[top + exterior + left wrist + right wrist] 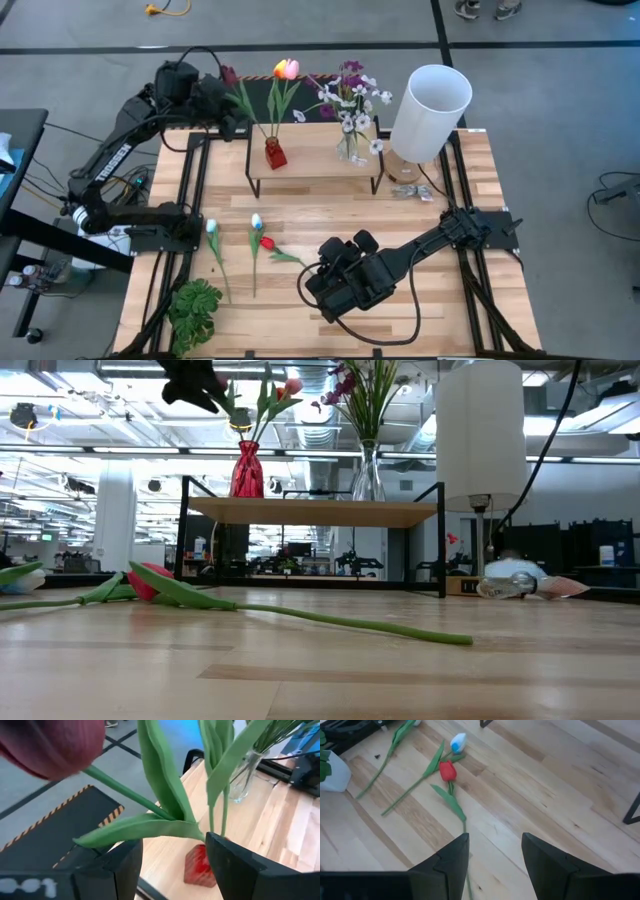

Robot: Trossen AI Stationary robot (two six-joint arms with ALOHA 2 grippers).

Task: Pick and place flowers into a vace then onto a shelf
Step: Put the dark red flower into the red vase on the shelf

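On the shelf (315, 168) stands a red vase (275, 153) with an orange-yellow tulip, a pink tulip and a dark maroon tulip (55, 745), whose stem sticks into the vase and leans out toward the left. My left gripper (174, 845) is open just left of the vase, and a leaf of the maroon tulip (140, 827) hangs in its gap. A clear vase (350, 148) holds purple and white blossoms. A red tulip (448, 771) and two white tulips (211, 227) (256, 221) lie on the table. My right gripper (495, 865) hovers open above the red tulip's stem end. My left gripper stands with a finger (122, 865) close under the maroon tulip's lower leaf (100, 837). I cannot tell whether the leaf touches it. The stem itself runs clear above the fingers.
A tall white lamp (430, 110) stands at the shelf's right end, with a small clear bundle (408, 190) at its foot. A green leafy plant (195, 310) sits at the near left corner. A black panel with a striped edge (60, 825) lies behind the shelf.
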